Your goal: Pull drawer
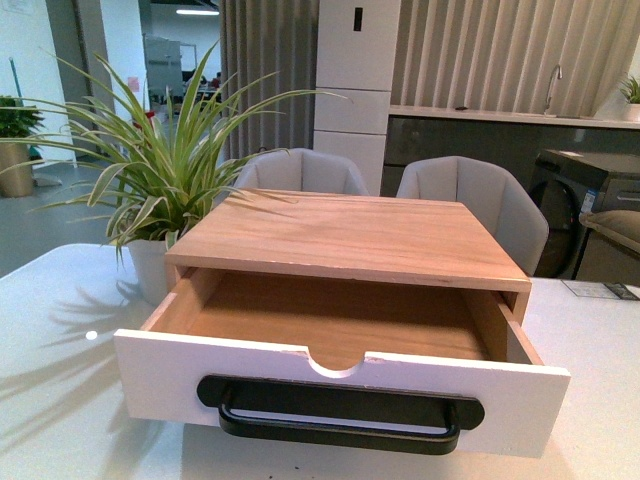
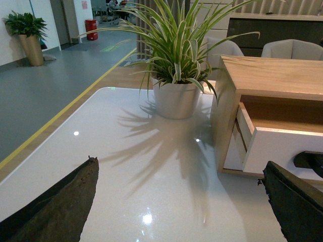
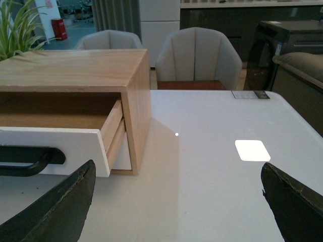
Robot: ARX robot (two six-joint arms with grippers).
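Note:
The drawer (image 1: 340, 375) stands pulled well out of its light wood cabinet (image 1: 350, 235), showing a bare wooden interior. Its white front has a half-round notch in the top edge and a long black bar handle (image 1: 340, 412). In the left wrist view the drawer (image 2: 282, 146) lies off to one side of my left gripper (image 2: 179, 171), which is open above the white table with nothing between its fingers. My right gripper (image 3: 176, 171) is open too, over bare table beside the drawer (image 3: 55, 146). Neither gripper touches the handle. Neither arm shows in the front view.
A potted spider plant (image 1: 150, 190) in a white pot stands on the white table (image 1: 60, 360) left of the cabinet. Two grey chairs (image 1: 470, 200) sit behind the table. A small card (image 3: 251, 94) lies near the table's far right edge.

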